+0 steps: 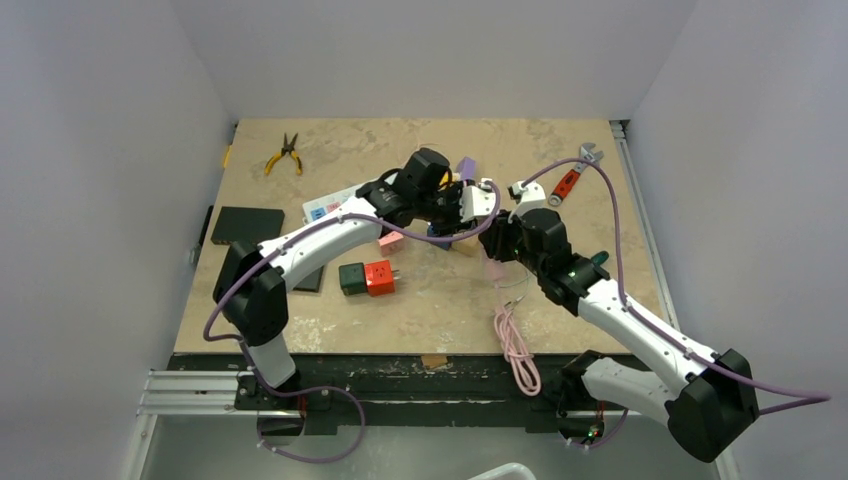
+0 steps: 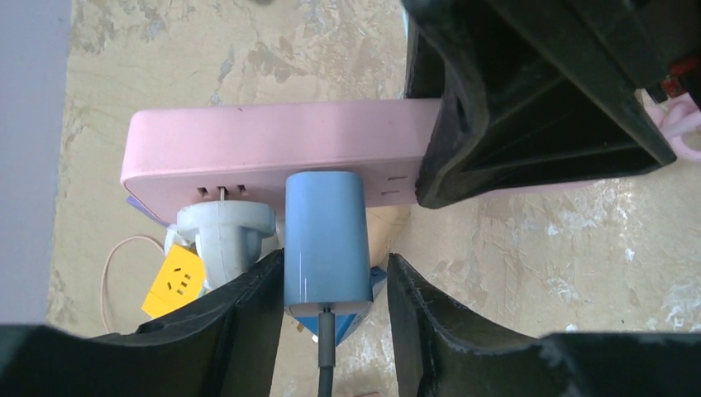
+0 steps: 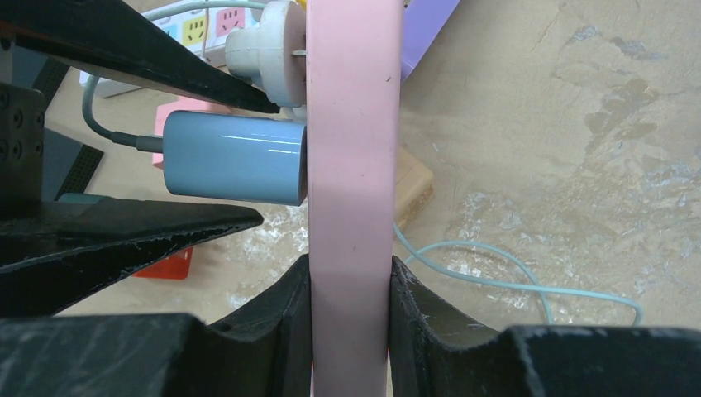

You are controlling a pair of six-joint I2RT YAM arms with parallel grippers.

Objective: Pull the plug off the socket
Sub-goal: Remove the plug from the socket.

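**A:** How many power strips did you count at the bench?

**B:** Two. There was one pink power strip and one white strip to its left.

**A:** And plugs in the pink one?

**B:** Two, a blue plug and a pale grey plug.

**A:** Hand tools?

**B:** Two again. One pair of pliers lay far left and one wrench far right.

**A:** Cube adapters?

**B:** I saw several, two of them side by side, a green cube and a red cube.

**A:** Grippers?

**B:** Two, the left gripper and the right gripper. There was also one coiled pink cable at the near edge.
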